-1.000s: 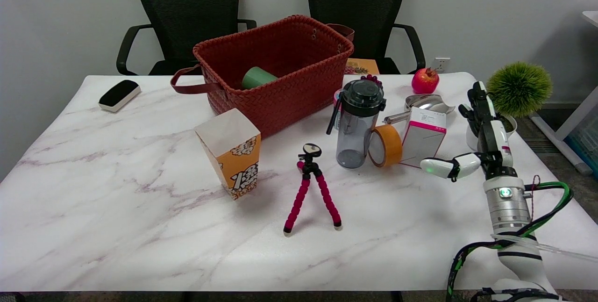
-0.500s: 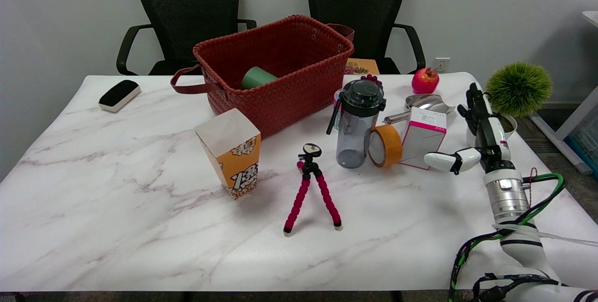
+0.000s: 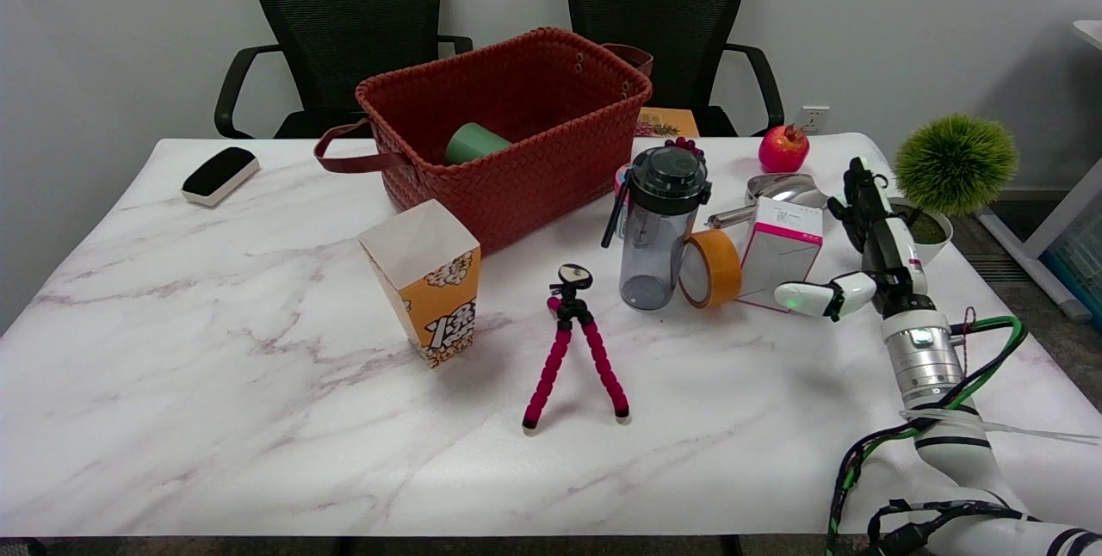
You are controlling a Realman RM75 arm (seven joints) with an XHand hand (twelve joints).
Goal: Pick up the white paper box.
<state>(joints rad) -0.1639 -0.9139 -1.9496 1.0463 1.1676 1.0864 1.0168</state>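
White marble, veined with purple, is spreading across the table (image 3: pixel 215 384); at the upper left of the frame a black-and-white eraser (image 3: pixel 220 175) is lying near the edge; right of it a red woven basket (image 3: pixel 508 130) is holding a green cup (image 3: pixel 476 144); in front of the basket an orange popcorn carton (image 3: pixel 424 291) is standing, and in the lower middle a pink-legged mini tripod (image 3: pixel 572 349) is straddling the marble; further right a smoky plastic bottle (image 3: pixel 661 227) is standing with a roll of orange tape (image 3: pixel 711 268) leaning just beside it; touching or nearly touching the tape, the white paper box (image 3: pixel 782 253), pink-edged, is standing upright right of centre, its long axis running roughly vertical with its top tipped a little toward the back of the frame; at the frame's right the right hand (image 3: pixel 861 259) is hovering just beside the box, spread and holding nothing, its thumb reaching toward the box's lower right corner while the other fingers are rising behind the box's right side; so the box is lying immediately left of the hand, between thumb and fingers in line, and a short sideways move leftward seems all the grasp is needing; behind, a metal scoop (image 3: pixel 779 192), a pomegranate (image 3: pixel 783 148) and a spiky green potted plant (image 3: pixel 954 167) are sitting toward the upper right.
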